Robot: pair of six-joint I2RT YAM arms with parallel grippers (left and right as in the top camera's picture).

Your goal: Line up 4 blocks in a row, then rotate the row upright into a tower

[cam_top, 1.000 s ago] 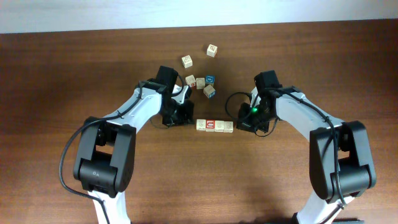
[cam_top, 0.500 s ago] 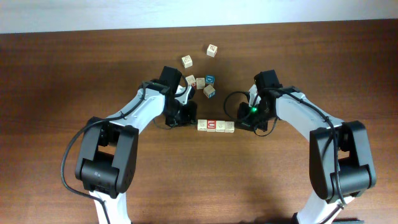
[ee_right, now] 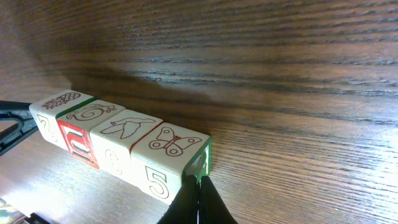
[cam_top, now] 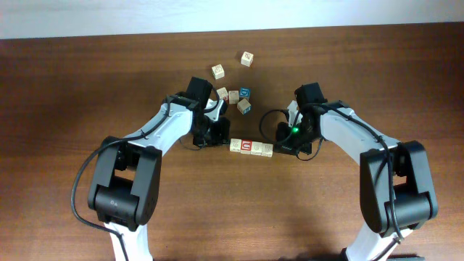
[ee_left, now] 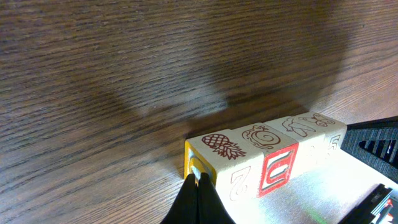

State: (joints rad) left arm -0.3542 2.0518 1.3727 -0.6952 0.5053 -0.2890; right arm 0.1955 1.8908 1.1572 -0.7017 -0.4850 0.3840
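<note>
Four pale-wood blocks [cam_top: 251, 147] lie end to end in a row at the table's middle. The second from the left shows a red face [ee_left: 278, 169]. The left wrist view shows the pineapple block [ee_left: 219, 148] at the row's left end. My left gripper [ee_left: 198, 182] is shut, its tips touching that block's yellow end face. At the other end sits the butterfly block [ee_right: 169, 144] with a "5" on its side. My right gripper [ee_right: 199, 182] is shut, tips against its green end face. Neither gripper holds anything.
Several loose cubes lie behind the row: one [cam_top: 247, 59] far back, one [cam_top: 218, 71] to its left, and a cluster with a blue-faced cube [cam_top: 245, 93] between the two arms. Both arms [cam_top: 167, 123] [cam_top: 348, 130] flank the row.
My left gripper has slid right up to the row's left end. The right gripper has edged slightly left against the right end. The row has barely shifted.
</note>
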